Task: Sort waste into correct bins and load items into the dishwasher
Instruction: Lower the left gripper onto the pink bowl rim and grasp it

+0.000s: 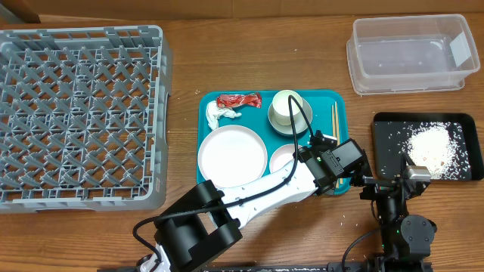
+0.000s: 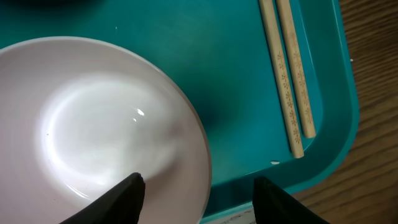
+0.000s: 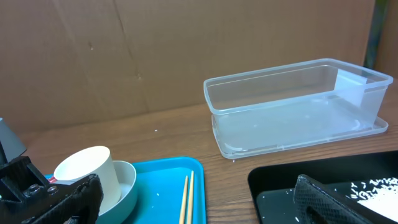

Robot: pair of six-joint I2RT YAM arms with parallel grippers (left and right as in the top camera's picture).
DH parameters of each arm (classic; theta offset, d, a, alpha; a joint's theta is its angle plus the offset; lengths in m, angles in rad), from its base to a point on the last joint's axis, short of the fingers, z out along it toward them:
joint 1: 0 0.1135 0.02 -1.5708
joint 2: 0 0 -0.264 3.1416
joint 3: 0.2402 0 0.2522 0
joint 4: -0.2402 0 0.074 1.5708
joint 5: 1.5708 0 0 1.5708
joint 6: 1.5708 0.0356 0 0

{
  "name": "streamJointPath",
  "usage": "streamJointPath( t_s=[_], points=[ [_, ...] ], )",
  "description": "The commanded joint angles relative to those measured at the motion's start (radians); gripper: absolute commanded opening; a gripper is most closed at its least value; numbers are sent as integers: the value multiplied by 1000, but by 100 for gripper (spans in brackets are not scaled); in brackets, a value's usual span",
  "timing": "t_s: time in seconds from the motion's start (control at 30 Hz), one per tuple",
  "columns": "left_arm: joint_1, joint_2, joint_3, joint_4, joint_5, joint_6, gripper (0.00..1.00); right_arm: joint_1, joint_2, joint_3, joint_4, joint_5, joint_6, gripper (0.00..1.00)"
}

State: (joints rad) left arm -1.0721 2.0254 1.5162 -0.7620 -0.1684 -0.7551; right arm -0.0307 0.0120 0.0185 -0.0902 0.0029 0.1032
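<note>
The grey dish rack (image 1: 79, 113) runs off the overhead view's left edge. The left arm (image 1: 257, 189) hides the near right corner of the teal tray (image 1: 204, 102) and part of the small white plate (image 2: 93, 124). The left gripper (image 2: 199, 186) is open astride that plate's rim. The clear tub (image 1: 408, 53) sits far right. The larger plate (image 1: 232, 155), the cup (image 1: 285, 106) standing in the bowl (image 1: 281, 128), the tissue (image 1: 221, 115), the red wrapper (image 1: 239, 100) and the chopsticks (image 1: 333, 121) all lie on the tray. The right gripper (image 3: 198, 183) gapes wide, holding nothing.
</note>
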Motion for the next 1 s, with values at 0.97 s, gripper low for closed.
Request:
streamJointPath(
  t_s=[0.97],
  points=[
    [-3,25,-10,-27,52,16,51,3,-9,-11,6,-4,-6,100]
  ],
)
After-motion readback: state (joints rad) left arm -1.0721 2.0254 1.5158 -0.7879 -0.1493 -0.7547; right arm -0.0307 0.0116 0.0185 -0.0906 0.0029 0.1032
